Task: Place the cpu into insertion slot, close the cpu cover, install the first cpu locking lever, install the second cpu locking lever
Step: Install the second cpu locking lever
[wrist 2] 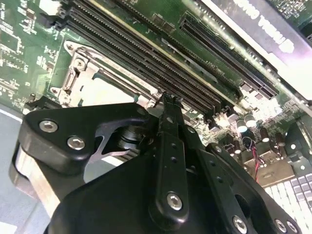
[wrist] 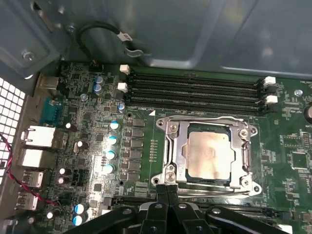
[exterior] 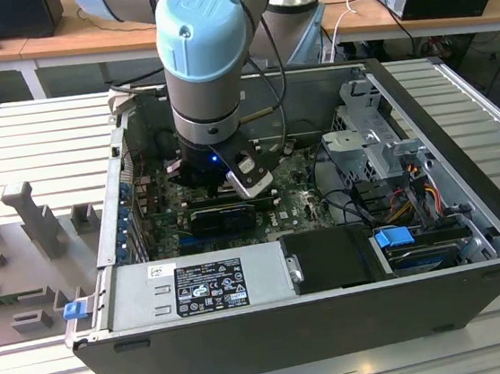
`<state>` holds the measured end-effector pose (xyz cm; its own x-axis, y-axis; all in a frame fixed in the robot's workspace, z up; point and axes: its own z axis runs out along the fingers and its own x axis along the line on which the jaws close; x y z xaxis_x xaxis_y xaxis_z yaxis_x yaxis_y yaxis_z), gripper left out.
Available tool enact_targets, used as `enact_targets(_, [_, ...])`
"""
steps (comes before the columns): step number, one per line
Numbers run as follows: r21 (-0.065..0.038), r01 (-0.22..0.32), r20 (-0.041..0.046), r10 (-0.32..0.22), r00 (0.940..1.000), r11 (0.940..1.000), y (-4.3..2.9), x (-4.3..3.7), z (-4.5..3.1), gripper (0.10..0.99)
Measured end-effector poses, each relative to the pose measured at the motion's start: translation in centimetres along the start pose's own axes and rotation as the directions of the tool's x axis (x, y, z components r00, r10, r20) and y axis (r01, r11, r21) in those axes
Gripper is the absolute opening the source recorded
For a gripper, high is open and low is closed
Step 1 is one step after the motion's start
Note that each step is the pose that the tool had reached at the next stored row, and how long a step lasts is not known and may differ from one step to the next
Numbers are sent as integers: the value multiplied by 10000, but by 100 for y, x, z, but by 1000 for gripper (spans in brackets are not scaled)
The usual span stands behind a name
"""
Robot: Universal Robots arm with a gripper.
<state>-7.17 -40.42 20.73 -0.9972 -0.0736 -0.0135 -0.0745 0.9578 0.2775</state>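
CPU's in, cover's down

Your hand [wrist: 167, 191] is clenched on nothing, fingertips pressed together right at the edge of the insertion slot [wrist: 207, 152]. The cpu [wrist: 209, 154] sits flat inside it with the cpu cover [wrist: 171, 146] closed over it, beside the long memory slots [wrist: 195, 90].

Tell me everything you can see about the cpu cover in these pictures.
The cpu cover is a thin, silvery metal frame with a large square window in the middle. In the first wrist view it lies flat, closed over the insertion slot on the green motherboard, below the long black memory slots. The pale, beige-grey cpu shows through its window. Metal bars run along its edges. The gripper is at the frame's near edge, fingers together; contact is unclear.
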Motion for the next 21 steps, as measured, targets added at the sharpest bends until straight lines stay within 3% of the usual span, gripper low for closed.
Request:
enact_targets(3, [-85, 0, 8, 0, 10000, 10000, -13, 10, 45, 106])
enact_targets(11, [-454, 3, 36, -1, 10000, 9990, -33, 29, 121, 106])
enact_targets(14, [-490, 3, 37, -1, 10000, 9988, -35, 58, 133, 106])
enact_targets(21, [-492, 3, 36, -1, 10000, 9988, 21, 57, -52, 106])
